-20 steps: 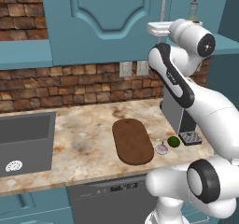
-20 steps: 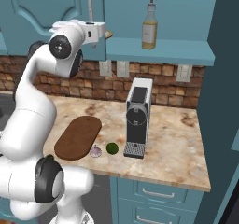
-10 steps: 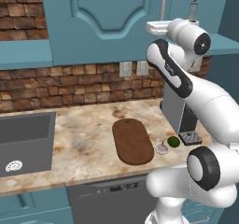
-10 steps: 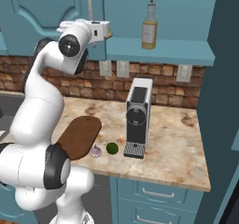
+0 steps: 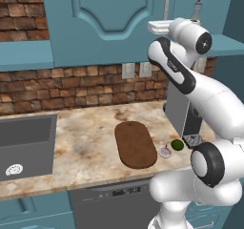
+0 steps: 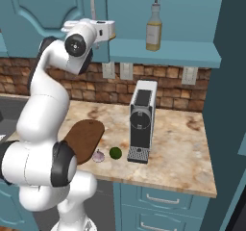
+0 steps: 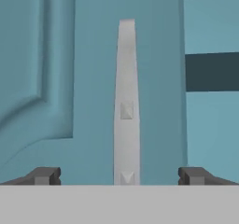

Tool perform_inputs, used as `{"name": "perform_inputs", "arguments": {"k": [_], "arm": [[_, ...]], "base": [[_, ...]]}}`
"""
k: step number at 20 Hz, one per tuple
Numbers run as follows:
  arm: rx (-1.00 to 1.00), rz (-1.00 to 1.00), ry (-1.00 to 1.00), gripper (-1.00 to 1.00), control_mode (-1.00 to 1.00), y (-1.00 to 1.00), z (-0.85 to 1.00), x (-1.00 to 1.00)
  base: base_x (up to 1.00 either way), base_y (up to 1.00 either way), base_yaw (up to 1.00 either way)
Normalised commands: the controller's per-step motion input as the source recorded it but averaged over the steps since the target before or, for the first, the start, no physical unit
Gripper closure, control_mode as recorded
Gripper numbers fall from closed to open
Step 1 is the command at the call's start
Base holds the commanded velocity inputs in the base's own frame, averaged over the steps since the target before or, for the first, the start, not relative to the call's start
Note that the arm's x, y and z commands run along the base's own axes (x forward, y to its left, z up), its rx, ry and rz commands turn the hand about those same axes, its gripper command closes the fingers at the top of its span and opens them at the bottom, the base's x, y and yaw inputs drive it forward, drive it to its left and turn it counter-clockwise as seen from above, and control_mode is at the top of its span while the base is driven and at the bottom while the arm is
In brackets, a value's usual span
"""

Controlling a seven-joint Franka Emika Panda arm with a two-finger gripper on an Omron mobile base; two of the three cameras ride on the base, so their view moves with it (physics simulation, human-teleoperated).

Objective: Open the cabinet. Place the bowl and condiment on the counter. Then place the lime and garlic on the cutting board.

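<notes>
The teal cabinet has its arched door shut. Its slim silver handle runs upright between my open gripper, with one dark fingertip on each side and not touching it. From the base, the gripper is up at the handle. The condiment stands on the shelf to the right. On the counter lies the cutting board, with the garlic and lime just right of it. The bowl is hidden.
A grey coffee machine stands on the counter right of the lime. The sink lies at the left. A brick wall with outlets runs behind. A tall teal unit closes the right side.
The arm's elbow has swung upward and the hand has edged slightly toward the handle. The jaws stay wide open. Nothing on the counter has moved.
</notes>
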Motion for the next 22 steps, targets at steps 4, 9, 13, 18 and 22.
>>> {"name": "perform_inputs", "arguments": {"k": [4,9,13,18,22], "arm": [[0.00,0.01,0.00,-1.00,-1.00,0.00,0.00,0.17],[0.00,0.02,0.00,-1.00,-1.00,0.00,0.00,0.15],[0.00,0.02,0.00,1.00,-1.00,0.00,0.00,0.14],[0.00,0.00,0.03,1.00,-1.00,0.01,-0.06,0.05],[-0.03,0.00,0.00,1.00,-1.00,0.10,-0.10,-0.01]], "base": [[0.00,0.00,0.00],[0.00,0.00,0.00],[0.00,0.00,0.00],[0.00,0.00,0.00],[0.00,0.00,0.00]]}}
